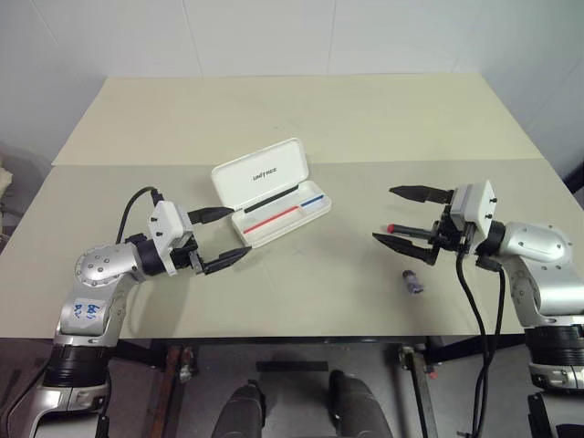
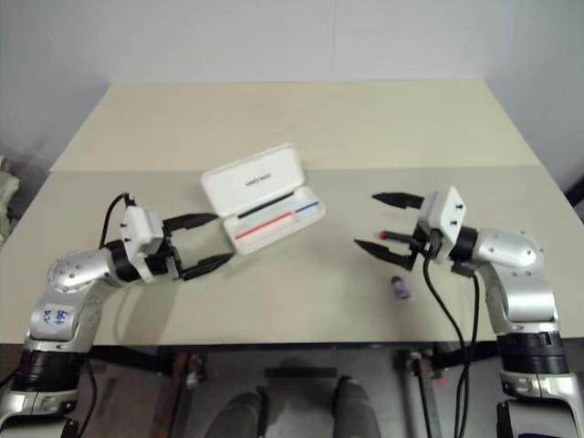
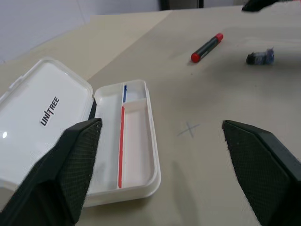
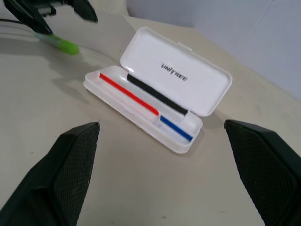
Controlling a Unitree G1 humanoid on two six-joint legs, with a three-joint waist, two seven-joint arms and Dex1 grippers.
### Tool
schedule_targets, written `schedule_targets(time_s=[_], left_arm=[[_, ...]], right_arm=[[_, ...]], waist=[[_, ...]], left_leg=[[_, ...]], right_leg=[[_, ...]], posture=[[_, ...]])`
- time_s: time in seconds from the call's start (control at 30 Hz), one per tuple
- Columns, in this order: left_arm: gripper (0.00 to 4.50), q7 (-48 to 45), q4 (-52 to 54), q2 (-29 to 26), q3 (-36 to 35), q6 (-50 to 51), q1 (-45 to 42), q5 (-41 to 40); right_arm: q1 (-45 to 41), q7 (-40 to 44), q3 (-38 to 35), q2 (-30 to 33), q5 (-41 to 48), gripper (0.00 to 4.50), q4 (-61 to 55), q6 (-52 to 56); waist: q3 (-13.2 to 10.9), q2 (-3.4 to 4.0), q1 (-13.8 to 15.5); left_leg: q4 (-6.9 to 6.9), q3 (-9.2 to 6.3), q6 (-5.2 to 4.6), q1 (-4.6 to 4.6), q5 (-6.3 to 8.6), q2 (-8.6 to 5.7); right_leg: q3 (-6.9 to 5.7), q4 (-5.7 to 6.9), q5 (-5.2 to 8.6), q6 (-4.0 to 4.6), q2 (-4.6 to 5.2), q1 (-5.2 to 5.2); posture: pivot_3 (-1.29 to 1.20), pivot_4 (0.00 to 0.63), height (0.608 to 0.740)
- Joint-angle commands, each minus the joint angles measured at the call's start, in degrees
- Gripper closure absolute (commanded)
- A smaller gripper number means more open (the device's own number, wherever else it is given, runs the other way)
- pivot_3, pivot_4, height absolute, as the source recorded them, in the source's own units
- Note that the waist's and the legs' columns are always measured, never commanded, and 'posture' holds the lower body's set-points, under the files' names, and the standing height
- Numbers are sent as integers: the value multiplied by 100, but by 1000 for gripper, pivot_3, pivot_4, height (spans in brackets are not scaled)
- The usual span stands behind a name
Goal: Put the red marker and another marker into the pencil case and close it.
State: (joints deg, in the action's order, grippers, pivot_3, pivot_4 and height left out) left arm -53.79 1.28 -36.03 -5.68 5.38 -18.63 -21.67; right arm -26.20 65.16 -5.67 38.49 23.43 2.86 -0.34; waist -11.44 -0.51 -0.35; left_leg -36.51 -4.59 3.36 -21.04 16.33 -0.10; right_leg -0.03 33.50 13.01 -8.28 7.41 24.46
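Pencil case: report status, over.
Both end effectors, left and right, open, empty. Case open on table, no markers in it. Red marker and green marker lie loose on table. Nothing blocking.

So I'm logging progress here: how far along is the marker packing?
Done: only the pencil case lying open, holding no markers. In hand: nothing; the left hand and right hand are both open and empty. Left: the red marker and the green marker both lie on the table, then the lid needs closing.
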Motion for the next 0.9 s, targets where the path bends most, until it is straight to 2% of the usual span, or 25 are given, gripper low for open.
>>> schedule_targets(time_s=[0.03,0.1,0.6,0.9], left_arm=[[1734,129,-14,33,-11,-105,-68,144],[2419,130,-79,43,38,-32,-107,182],[2419,678,-838,506,1000,828,-1017,1084],[2419,567,-701,616,1504,1277,-1076,1398]], right_arm=[[-101,-10,53,-104,28,0,-56,-89],[-130,-26,115,-170,16,0,-113,-65],[-45,-45,454,-592,225,0,-945,220],[-116,24,469,-605,232,0,-910,213]], waist=[[0,0,8],[0,0,11],[-1,-2,14],[-1,-3,16]], left_leg=[[0,0,0,-1,0,0],[0,0,0,-4,0,-1],[-6,0,-2,-3,1,-1],[-10,1,-5,-7,3,-2]], right_leg=[[0,0,0,0,0,0],[0,-2,0,0,1,2],[1,6,-2,-4,0,3],[2,3,-3,-6,0,4]], posture=[[0,150,740],[0,150,740],[0,150,740],[0,150,740]])
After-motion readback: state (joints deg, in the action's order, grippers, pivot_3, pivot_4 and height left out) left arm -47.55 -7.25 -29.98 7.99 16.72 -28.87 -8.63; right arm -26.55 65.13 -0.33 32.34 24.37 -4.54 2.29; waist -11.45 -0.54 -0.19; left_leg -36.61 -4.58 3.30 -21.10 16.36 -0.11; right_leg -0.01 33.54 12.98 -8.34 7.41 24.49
